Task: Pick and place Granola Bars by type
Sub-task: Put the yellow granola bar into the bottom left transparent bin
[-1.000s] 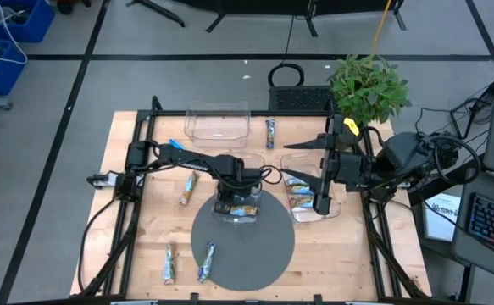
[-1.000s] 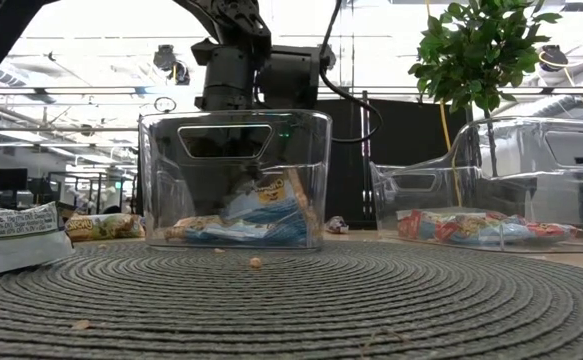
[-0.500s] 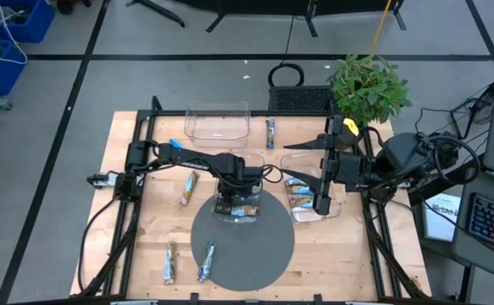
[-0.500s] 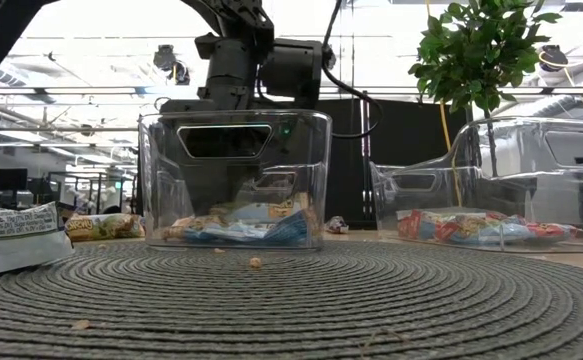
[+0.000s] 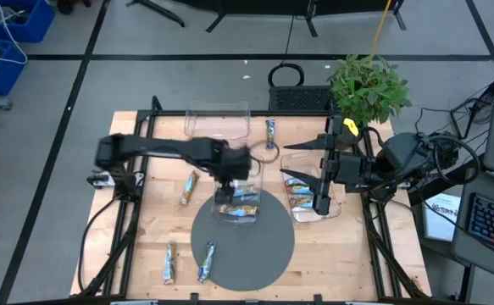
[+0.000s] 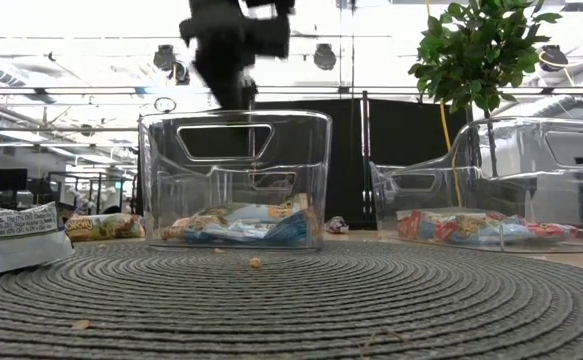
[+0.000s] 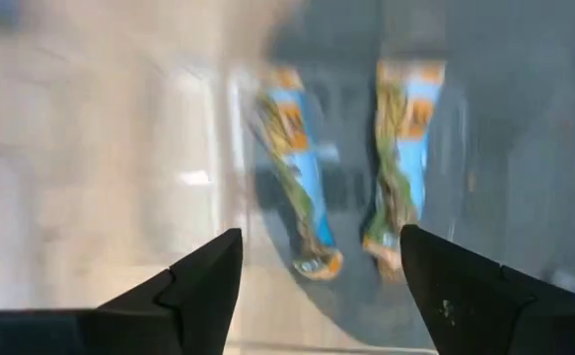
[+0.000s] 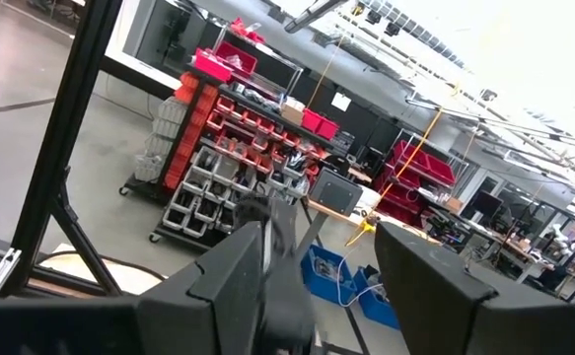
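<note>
Loose granola bars [image 5: 171, 263] lie near the table's front-left corner. Left gripper [image 5: 232, 167], fingers apart and empty, hangs over the centre bin [image 5: 238, 207], which holds blue bars: drop looks done, next fetch another. Right gripper [image 5: 321, 203], fingers apart, waits over the right bin [image 5: 338, 212].

Bright overhead light; the left arm [image 5: 170, 151] smears with motion blur.

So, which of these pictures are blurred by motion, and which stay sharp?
High view: the left arm is smeared, the right arm and the bars on the table are crisp. Low view: the left gripper above the bin is blurred, the mat is sharp. Left wrist view: the background is streaked, the two bars only slightly soft, the fingers sharp. Right wrist view: sharp, except the blurred left arm between the fingers.
</note>
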Available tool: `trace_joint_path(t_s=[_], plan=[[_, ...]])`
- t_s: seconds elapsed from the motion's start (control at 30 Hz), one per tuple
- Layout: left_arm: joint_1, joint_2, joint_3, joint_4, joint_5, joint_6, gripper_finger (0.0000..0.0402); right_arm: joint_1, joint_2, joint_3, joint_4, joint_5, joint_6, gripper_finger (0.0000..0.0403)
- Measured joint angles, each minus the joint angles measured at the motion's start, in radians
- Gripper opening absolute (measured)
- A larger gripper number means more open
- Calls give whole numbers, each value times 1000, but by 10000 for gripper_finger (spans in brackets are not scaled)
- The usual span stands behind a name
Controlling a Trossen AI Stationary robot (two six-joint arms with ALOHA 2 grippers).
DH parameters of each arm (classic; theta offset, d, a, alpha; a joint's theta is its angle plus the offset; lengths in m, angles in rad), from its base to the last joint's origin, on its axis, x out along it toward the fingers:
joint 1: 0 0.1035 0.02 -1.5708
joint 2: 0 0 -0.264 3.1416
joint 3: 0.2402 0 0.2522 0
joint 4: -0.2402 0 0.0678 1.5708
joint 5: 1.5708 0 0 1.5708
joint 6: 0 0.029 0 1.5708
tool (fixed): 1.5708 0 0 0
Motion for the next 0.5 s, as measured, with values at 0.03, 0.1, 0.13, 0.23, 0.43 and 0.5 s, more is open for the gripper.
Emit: trace_joint_path(t_s=[0.03, 0.1, 0.13, 0.23, 0.43, 0.5], plan=[[0, -37, 0, 15, -24, -25, 271, 0, 0, 0, 0, 0, -1, 192], [0, -108, 0, 39, -82, -72, 267, -2, 0, 0, 0, 0, -8, 192], [-1, -145, 0, 43, -118, -98, 265, -4, 0, 0, 0, 0, -9, 192], [-1, -241, 0, 40, -241, -198, 261, -15, 0, 0, 0, 0, 0, 192], [0, -379, 1, -48, -430, -439, 266, -39, 1, 0, -14, 0, 40, 193], [-1, -403, 1, -98, -474, -510, 270, -45, 1, 0, -16, 0, 51, 192]])
